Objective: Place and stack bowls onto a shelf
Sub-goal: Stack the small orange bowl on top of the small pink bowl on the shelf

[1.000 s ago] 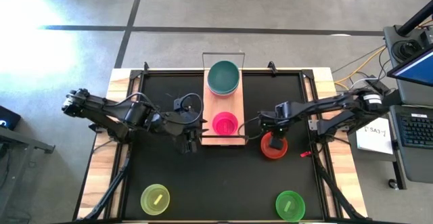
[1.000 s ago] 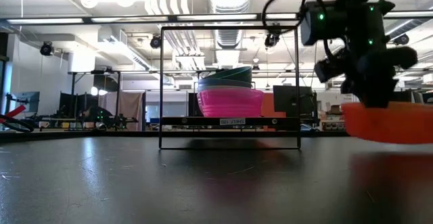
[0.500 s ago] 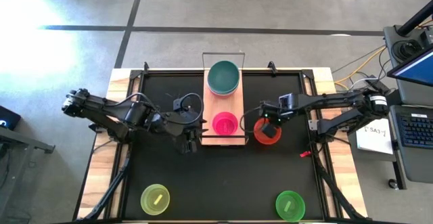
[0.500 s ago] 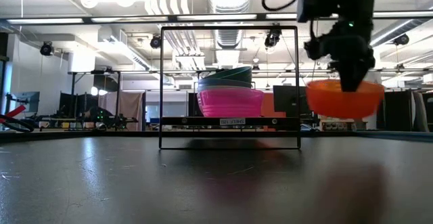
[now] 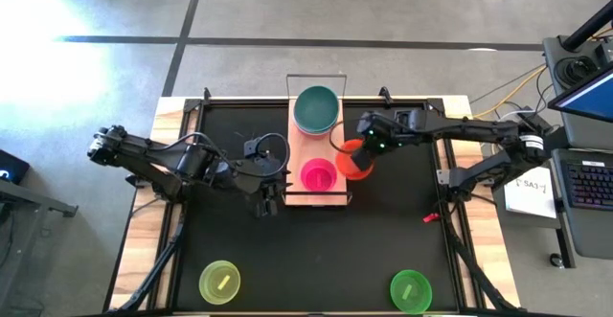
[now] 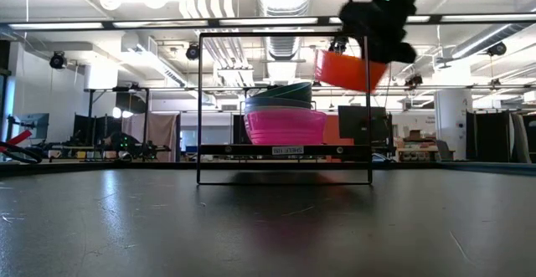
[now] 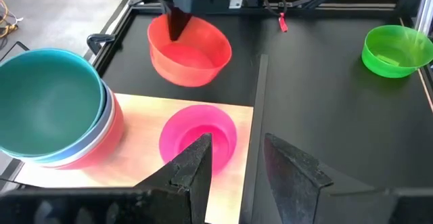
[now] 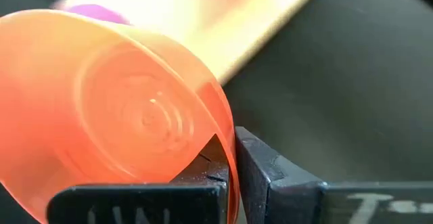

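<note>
Orange bowl (image 5: 354,159) lifted off mat, now at shelf (image 5: 308,154) edge, rim pinched in right gripper (image 5: 367,147); left gripper (image 7: 237,160) waits part-open.

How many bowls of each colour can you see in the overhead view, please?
teal bowl: 1
magenta bowl: 1
orange bowl: 1
yellow-green bowl: 1
green bowl: 1
Total: 5
The teal bowl tops a stack. The bowls under it are hidden in this view and are not counted.
</note>
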Robot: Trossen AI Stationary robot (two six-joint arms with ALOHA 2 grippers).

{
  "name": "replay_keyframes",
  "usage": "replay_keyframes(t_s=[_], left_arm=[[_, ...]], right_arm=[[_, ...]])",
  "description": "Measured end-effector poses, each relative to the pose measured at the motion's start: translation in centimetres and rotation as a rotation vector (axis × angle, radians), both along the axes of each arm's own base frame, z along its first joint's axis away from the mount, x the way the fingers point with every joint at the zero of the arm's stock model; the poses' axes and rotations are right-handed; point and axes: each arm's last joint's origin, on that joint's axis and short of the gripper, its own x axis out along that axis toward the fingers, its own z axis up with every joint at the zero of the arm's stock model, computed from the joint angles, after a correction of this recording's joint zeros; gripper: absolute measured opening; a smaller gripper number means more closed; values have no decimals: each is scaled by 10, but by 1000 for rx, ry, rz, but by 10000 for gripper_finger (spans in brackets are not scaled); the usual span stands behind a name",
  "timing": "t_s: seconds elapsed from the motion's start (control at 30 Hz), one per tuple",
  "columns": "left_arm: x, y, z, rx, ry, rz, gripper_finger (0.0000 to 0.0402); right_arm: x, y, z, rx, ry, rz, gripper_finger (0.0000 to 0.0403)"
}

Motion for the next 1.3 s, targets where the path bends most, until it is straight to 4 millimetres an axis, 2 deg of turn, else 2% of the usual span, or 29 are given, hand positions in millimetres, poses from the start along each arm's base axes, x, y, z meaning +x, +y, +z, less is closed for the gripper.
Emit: replay_keyframes(t_s=[0.13, 0.3, 0.5, 0.83, 1.3], left_arm=[[-1, 0, -2, 6, 21, 0, 116], [-2, 1, -3, -7, 30, 13, 116], [-5, 1, -5, -16, 64, 30, 116], [-5, 2, -6, -27, 67, 41, 116], [-6, 2, -7, -25, 82, 44, 116]], right_arm=[[17, -3, -3, 44, -54, 58, 8], [36, -7, -12, 20, -62, 105, 8], [52, -10, -17, 29, -126, 163, 8], [69, -11, -32, 68, -164, 236, 8], [80, -7, -50, 81, -128, 310, 8]])
